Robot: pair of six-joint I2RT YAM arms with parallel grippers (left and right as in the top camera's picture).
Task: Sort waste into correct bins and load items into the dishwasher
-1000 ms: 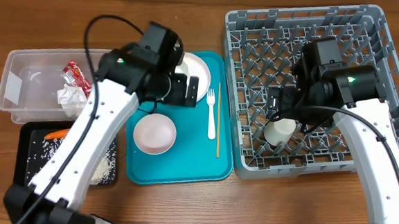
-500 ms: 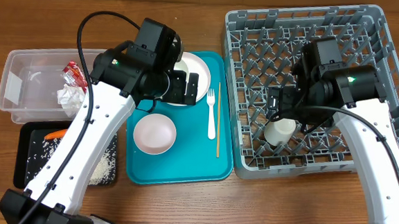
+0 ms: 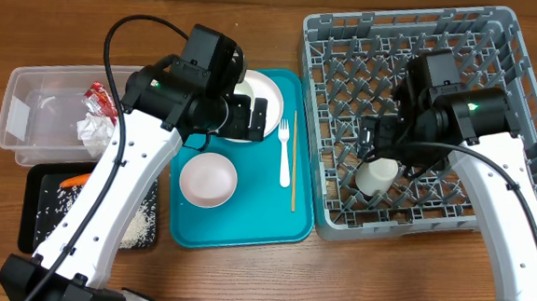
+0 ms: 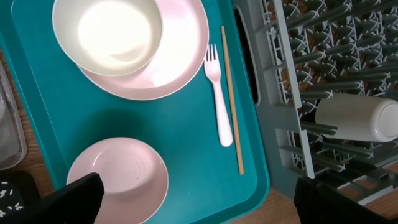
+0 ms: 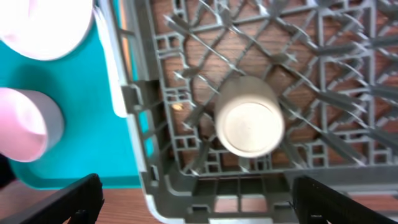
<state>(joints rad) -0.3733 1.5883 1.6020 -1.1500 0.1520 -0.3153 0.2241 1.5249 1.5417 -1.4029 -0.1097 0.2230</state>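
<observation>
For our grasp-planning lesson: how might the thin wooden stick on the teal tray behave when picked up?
The wooden stick looks straight, so probably stiff, not floppy. So thin and flat on the smooth teal tray, it may slide or roll rather than lift. It seems light; a nudge could push it into the fork beside it.

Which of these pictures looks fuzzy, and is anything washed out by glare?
Right wrist view: soft and blurred, the cup and rack smeared. Left wrist view: sharp, but the bowl on the plate glares white. Overhead view: crisp, evenly lit.
</observation>
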